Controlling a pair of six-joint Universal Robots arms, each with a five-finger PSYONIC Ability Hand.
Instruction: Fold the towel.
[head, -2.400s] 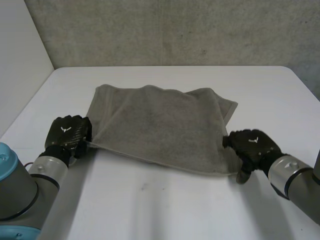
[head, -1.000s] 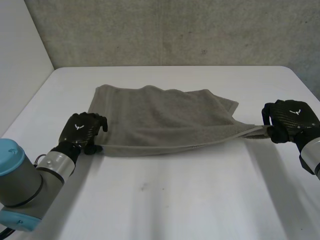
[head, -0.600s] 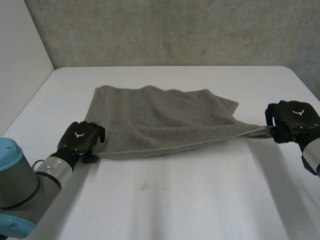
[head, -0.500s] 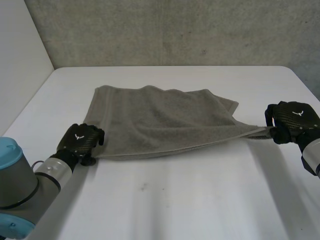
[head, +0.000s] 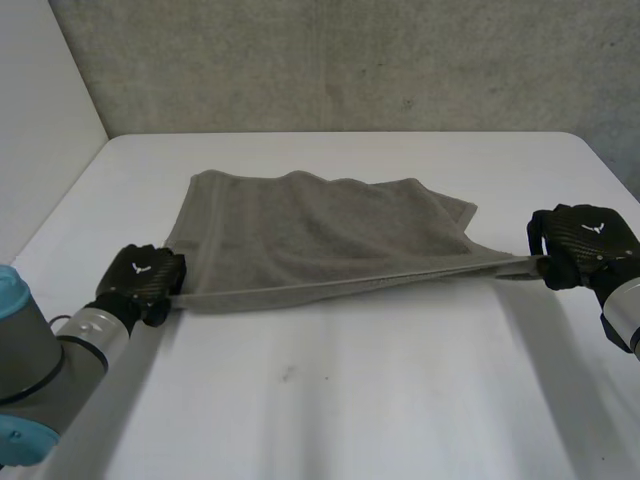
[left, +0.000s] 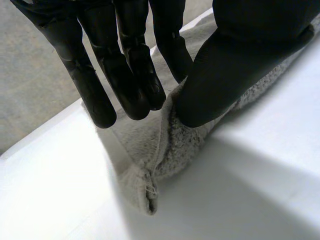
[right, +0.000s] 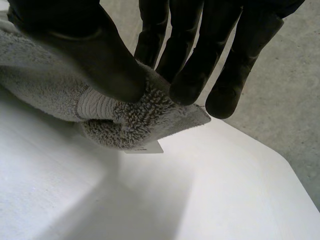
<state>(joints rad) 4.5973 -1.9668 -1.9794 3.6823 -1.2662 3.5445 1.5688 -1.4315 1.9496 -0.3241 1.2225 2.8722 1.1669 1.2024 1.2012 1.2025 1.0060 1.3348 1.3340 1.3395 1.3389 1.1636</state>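
Towel (head: 320, 225) corners pinched by left robot hand (head: 140, 280), right robot hand (head: 580, 240); label (right: 149, 147) at right's.

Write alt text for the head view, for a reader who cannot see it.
Two black robot hands hold a grey towel stretched taut along its near edge over a white table. The left robot hand pinches one near corner, the right robot hand the other.

Even, fairly bright light falls from overhead. The white table (head: 380, 400) glows pale; a soft grey shadow lies on it just under the raised near edge of the towel (head: 320, 225).
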